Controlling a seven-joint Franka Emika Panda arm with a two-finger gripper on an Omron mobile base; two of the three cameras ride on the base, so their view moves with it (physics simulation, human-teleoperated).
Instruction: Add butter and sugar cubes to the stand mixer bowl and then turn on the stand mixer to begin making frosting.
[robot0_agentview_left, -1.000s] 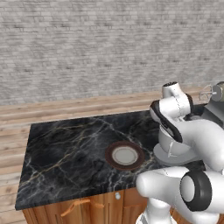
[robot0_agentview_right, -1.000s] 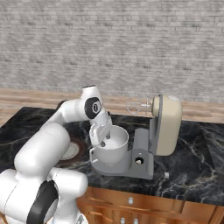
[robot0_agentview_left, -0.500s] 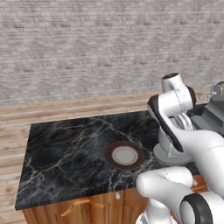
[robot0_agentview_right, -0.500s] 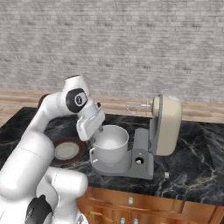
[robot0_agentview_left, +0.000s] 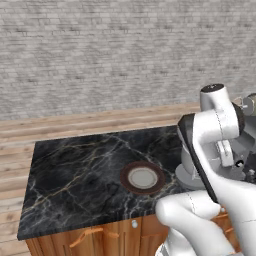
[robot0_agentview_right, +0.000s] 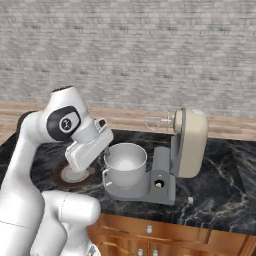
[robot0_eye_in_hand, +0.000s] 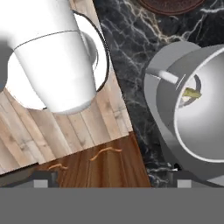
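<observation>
Butter (robot0_eye_in_hand: 191, 92) lies inside the stand mixer bowl (robot0_agentview_right: 125, 165).

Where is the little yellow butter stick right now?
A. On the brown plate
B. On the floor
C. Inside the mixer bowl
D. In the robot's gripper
C. In the hand view, the butter lies inside the stand mixer bowl, against its inner wall, and the brown-rimmed plate has nothing on it.
</observation>
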